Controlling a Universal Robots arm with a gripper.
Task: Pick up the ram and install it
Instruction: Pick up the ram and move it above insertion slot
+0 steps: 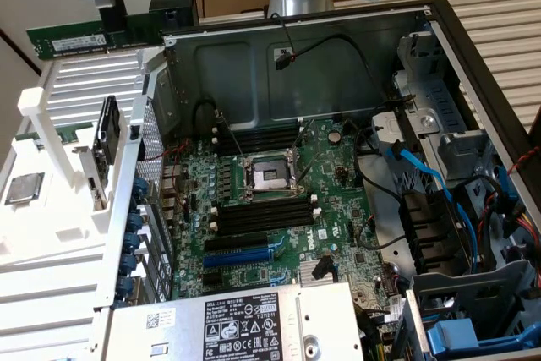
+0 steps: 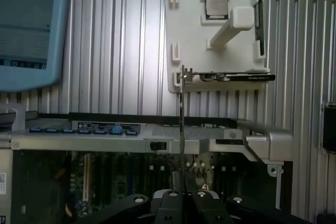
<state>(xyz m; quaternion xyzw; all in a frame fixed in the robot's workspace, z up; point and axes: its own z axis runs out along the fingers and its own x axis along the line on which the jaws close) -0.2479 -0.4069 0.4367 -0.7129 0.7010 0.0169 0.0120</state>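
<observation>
In the upper left of the exterior view, the gripper (image 1: 114, 24) is closed on the ram (image 1: 68, 40), gripping it nearer its right end, outside the case (image 1: 296, 65). This probably leaves its long edge free for the motherboard slots (image 1: 262, 214).

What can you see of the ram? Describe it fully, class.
The ram is a long, thin green circuit board with a white label strip. It hangs nearly level in the air at the exterior view's upper left, outside the open computer case. The gripper is clamped on it; nothing else seems to touch it.
</observation>
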